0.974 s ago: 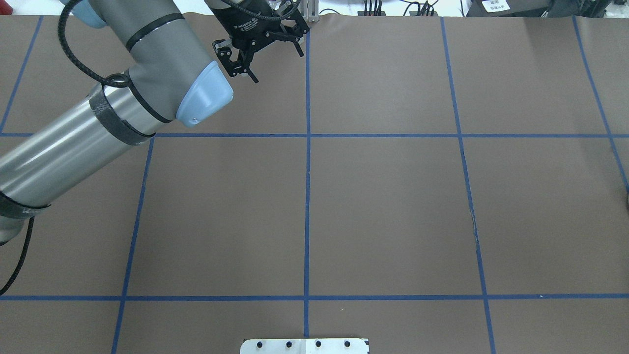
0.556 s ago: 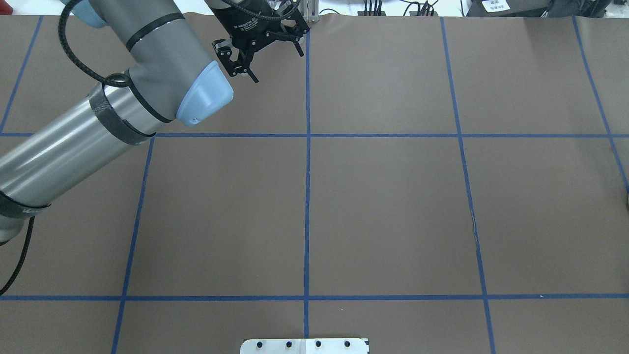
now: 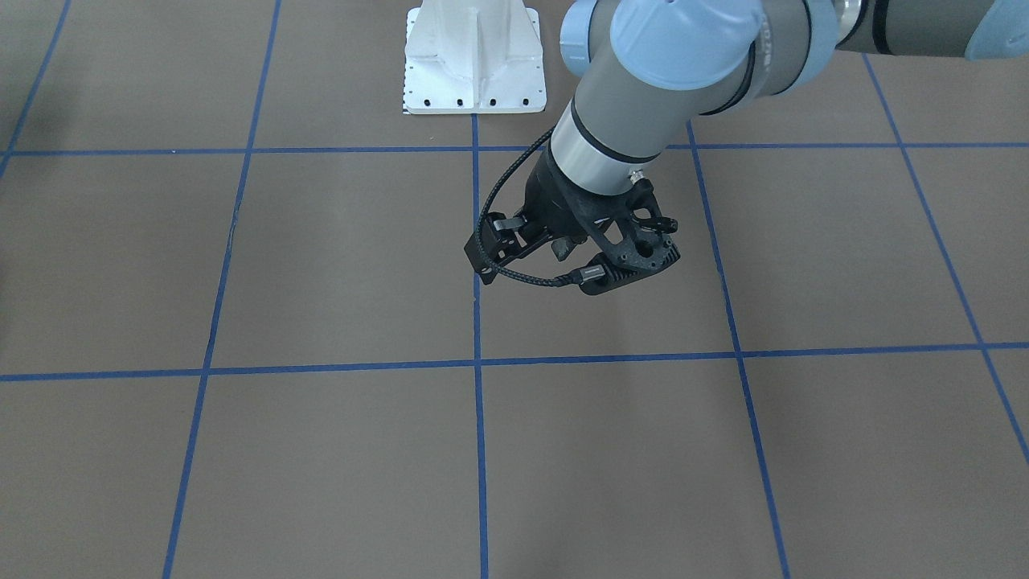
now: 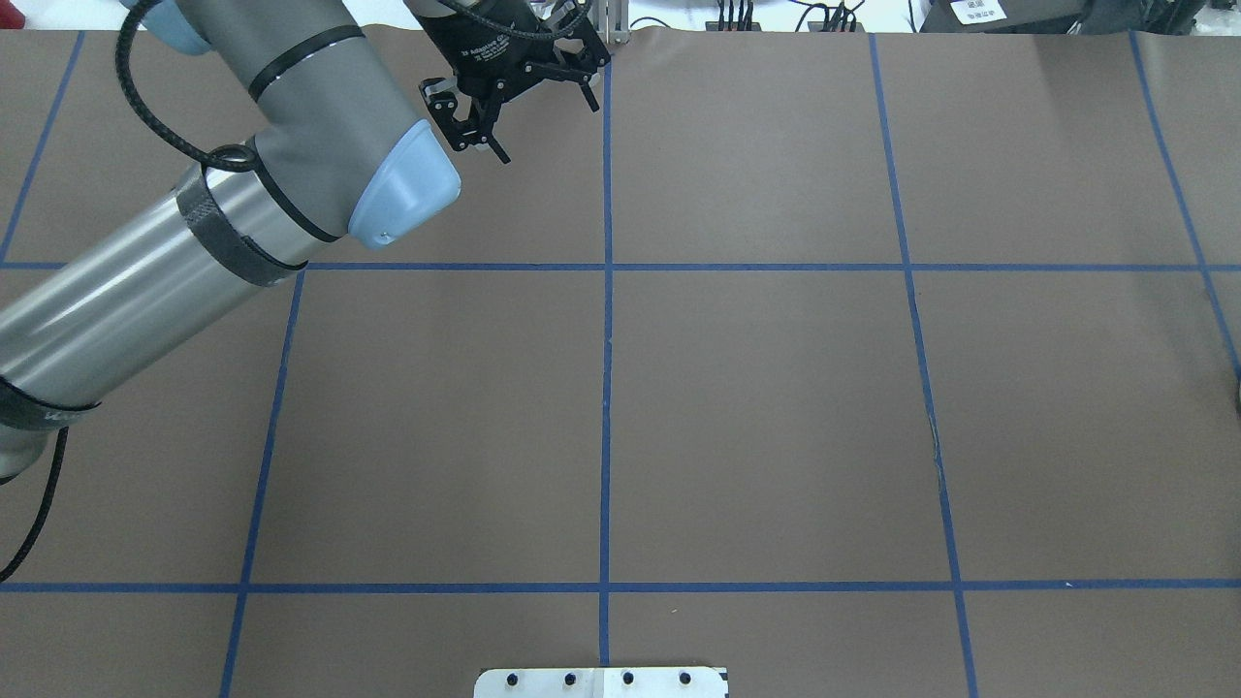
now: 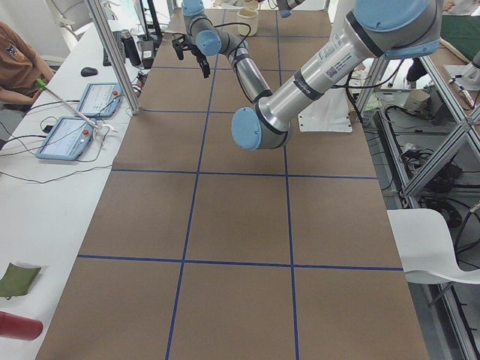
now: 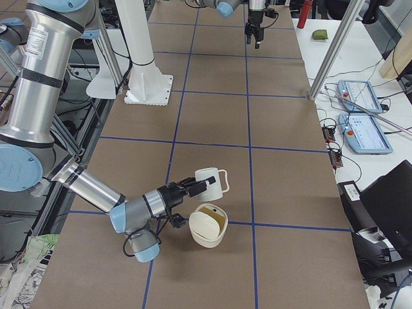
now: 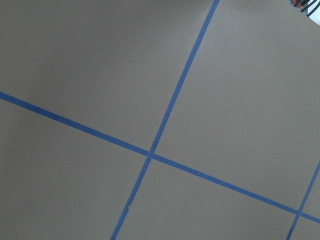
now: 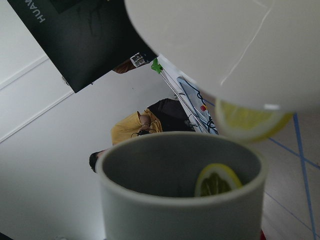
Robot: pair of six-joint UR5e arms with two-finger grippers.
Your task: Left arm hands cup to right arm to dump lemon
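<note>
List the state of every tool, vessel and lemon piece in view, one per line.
left tool: open, empty, above the table.
right tool: holding the cup.
cup: at the right tool, lemon slice inside.
lemon slice: in the cup.
white bowl: beside the cup, yellow showing inside.

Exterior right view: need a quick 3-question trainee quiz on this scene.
1. True or false: the left claw holds the cup.
2. What sits beside the cup? A) a cream bowl B) a red can C) a spoon
3. Fill in: in the right wrist view, a ___ slice lies inside the cup.
Key: 1 false; 2 A; 3 lemon.
</note>
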